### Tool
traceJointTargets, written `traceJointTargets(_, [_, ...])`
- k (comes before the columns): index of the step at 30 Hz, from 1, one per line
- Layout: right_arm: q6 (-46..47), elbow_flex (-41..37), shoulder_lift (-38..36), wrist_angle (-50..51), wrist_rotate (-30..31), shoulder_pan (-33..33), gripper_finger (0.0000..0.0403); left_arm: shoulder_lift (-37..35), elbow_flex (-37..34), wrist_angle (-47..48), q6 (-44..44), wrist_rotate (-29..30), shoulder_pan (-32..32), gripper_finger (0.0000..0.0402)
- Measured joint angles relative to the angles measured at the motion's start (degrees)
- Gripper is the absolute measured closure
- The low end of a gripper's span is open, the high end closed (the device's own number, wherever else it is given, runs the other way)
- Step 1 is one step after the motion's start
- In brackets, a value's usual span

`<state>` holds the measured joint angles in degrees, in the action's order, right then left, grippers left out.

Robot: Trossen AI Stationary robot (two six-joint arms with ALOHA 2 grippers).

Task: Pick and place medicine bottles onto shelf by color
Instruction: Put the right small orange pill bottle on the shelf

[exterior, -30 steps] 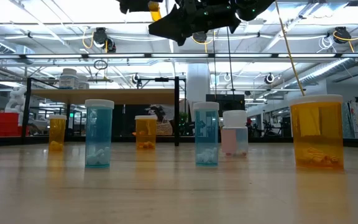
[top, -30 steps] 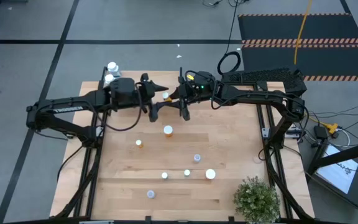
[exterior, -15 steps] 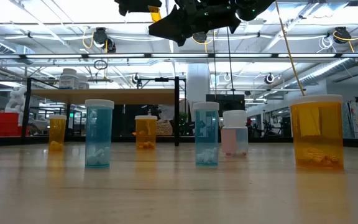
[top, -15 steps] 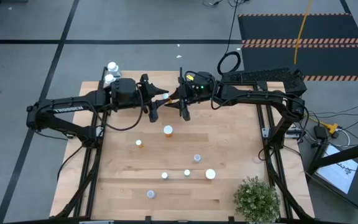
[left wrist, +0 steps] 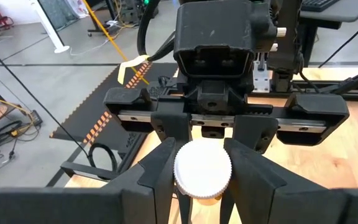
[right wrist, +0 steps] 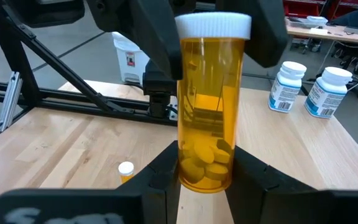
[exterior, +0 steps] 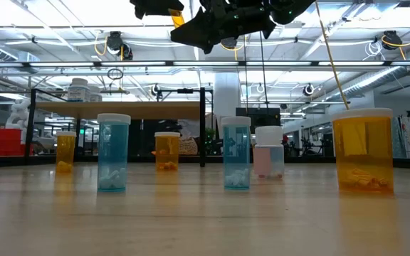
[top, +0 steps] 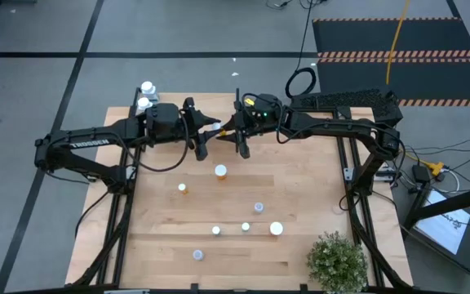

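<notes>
Above the surface's far middle in the high view, the left hand has closed since a second ago, while the right hand has kept still. Wrist views show both gripping one orange bottle, suggesting a handover toward the shelf.

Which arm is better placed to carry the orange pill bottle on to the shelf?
Left: the left tool meets the orange pill bottle at its cap while the right tool grips its base, and the shelf stands on the left arm's side.
</notes>
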<state>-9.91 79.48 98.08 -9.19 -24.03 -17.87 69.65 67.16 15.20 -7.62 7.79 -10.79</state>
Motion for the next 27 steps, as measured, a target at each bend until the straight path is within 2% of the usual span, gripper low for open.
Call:
traceJointTargets(6, [1.6, 0.0, 0.0, 0.5, 0.0, 0.0, 0.0295, 0.0, 0.0, 0.3, 0.0, 0.0, 0.0, 0.0268])
traceJointTargets(15, [1.5, 0.0, 0.0, 4.0, 0.0, 0.0, 0.0185, 0.0, 0.0, 2.6, -0.1, 0.8, 0.0, 0.0268])
traceJointTargets(21, [-1.6, 0.0, -0.7, 10.8, 1.6, 0.0, 0.0141, -1.2, 0.0, 4.9, -0.1, 5.1, -0.5, 0.0268])
traceJointTargets(25, [-4.7, 0.0, -3.0, 16.2, 6.1, -0.1, 0.0135, -2.7, 0.0, 6.8, 1.5, 9.4, -2.0, 0.0268])
traceJointTargets(27, [-5.6, 0.0, -4.3, 18.4, 6.4, -0.1, 0.0137, -3.9, 0.0, 9.0, 2.1, 11.5, -3.3, 0.0268])
